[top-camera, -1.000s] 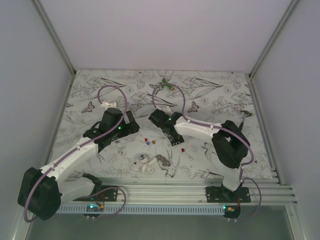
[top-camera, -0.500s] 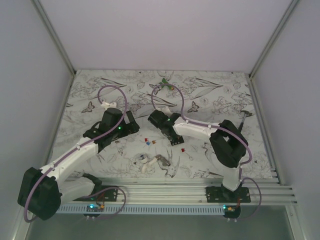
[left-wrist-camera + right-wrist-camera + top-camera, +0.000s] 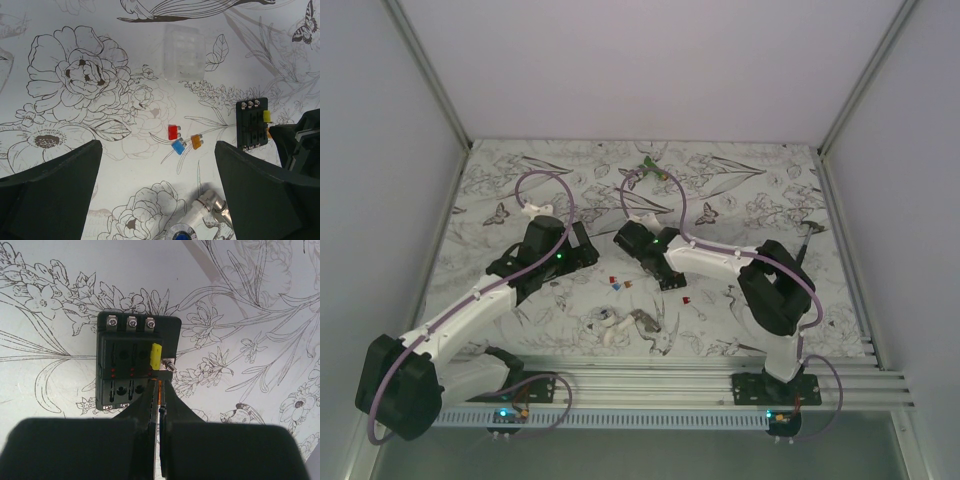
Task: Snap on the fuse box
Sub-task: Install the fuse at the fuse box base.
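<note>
Right gripper (image 3: 159,391) pinched shut on what appears to be an orange fuse (image 3: 160,384), at the 5 o'clock corner of the fuse box (image 3: 131,362), just below a seated yellow fuse (image 3: 155,356). Left gripper (image 3: 157,155) spread wide, empty, over loose coloured fuses (image 3: 178,147); clear cover (image 3: 184,52) at 12 o'clock. Advised: align blades with the slot, press straight down, avoid shoving the unclamped box.

No lettering, label or number can be read on the fuse box (image 3: 131,364) or elsewhere.
</note>
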`<state>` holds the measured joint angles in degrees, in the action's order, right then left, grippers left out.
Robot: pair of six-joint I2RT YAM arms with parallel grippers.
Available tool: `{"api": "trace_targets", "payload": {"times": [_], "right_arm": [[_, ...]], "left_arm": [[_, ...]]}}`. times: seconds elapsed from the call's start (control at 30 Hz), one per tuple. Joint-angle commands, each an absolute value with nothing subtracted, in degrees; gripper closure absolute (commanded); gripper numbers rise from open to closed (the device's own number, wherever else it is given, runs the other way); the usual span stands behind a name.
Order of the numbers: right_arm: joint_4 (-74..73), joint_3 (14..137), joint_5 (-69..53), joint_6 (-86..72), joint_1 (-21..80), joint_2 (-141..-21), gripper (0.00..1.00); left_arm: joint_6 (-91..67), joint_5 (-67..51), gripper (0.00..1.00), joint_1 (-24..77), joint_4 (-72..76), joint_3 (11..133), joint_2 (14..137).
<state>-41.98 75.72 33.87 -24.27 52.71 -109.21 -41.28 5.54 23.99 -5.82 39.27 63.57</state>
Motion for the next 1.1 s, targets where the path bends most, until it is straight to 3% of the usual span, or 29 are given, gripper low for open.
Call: {"api": "trace_targets", "payload": {"times": [0.0,1.07], "right_arm": [[-41.0,76.5,36.1,-25.6,53.4,-109.4,1.00],[-38.4,69.2,35.2,-32.3,58.4,-113.3,1.00]], "left_arm": [[-40.8,6.4,0.01,23.6,-6.6,39.3,62.8],[-41.9,6.7,0.01,23.7,-6.6,38.6,61.6]]}}
